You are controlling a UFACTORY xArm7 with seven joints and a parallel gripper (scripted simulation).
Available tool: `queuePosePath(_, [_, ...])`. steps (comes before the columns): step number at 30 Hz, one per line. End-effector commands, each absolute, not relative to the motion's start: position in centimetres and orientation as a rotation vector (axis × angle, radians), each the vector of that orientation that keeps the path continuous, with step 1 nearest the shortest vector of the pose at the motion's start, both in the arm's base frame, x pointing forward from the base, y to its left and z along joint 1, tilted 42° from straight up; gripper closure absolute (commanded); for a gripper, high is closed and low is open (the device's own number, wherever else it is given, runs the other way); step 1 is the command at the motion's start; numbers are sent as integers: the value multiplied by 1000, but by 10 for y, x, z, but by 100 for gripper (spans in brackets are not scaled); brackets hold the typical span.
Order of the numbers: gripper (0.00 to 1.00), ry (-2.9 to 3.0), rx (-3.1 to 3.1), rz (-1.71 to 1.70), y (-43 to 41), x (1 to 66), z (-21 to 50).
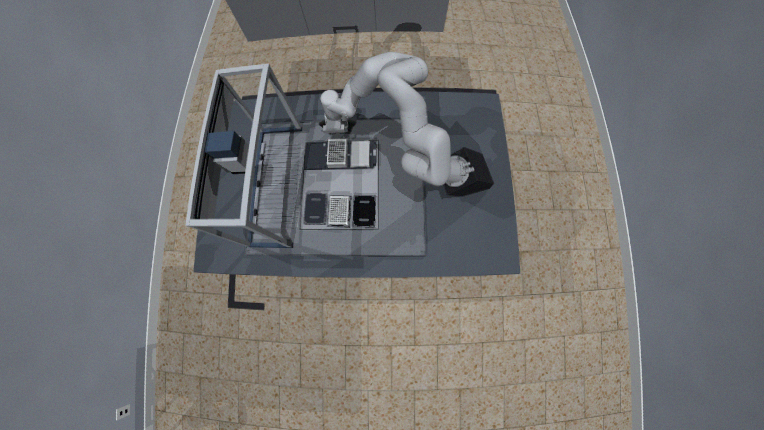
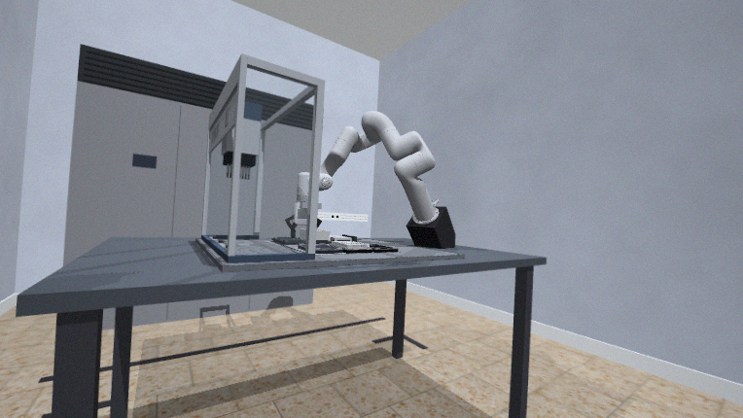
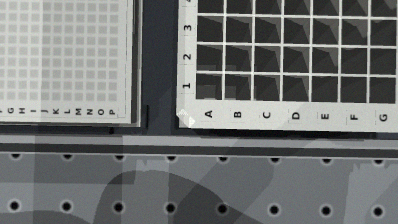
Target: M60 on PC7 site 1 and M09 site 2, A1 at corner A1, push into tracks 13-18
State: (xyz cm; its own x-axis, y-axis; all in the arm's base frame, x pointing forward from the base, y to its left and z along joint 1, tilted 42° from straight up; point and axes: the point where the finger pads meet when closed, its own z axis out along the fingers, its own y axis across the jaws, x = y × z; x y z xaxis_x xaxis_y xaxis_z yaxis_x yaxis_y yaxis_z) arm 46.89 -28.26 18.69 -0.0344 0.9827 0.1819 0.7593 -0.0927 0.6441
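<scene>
We see PC7 [image 1: 314,155] as a dark, long carrier lying on the apron [image 1: 368,176] just in front of the rails [image 1: 278,176], not in the tracks. On it sit two plates: M60 [image 1: 360,153], pale w/ a very fine well grid, at the end nearer the arm base, and M09 [image 1: 336,152], white-rimmed w/ big dark square wells, on the middle site. The carrier's end nearest the rails shows bare and dark.

In the wrist view M09 [image 3: 295,60] fills the upper right: rows lettered A–G along its lower rim, cols 1–3 up its left rim, and a small chamfered corner mark at A/1. M60 [image 3: 60,55] is upper left, letters G–P along its edge. A dark strip of carrier separates the two; they lie near but apart. Both look flat.

Nest row [image 1: 338,227] beside the apron: M06 [image 1: 338,209] sits in the middle nest, white w/ coarser wells; the nests either side look dark.

The pincer [image 1: 334,127] hangs over the perforated surface [image 3: 200,200] just beside PC7's long edge, closest to M09's A1 corner. Its jaws are fully spread, nothing between them. It touches neither plate nor carrier as far as we can tell.
</scene>
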Motion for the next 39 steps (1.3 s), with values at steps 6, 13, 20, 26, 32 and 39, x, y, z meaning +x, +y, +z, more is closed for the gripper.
queuePosePath(6, [0, 1829, 1894, 875, -285, 468, 190])
queuePosePath(13, [0, 1829, 1894, 875, -286, 463, 196])
queuePosePath(20, [0, 1829, 1894, 875, -288, 455, 204])
queuePosePath(26, [0, 1829, 1894, 875, -289, 451, 209])
queuePosePath(32, [0, 1829, 1894, 875, -291, 444, 217])
queuePosePath(39, [0, 1829, 1894, 875, -293, 437, 226])
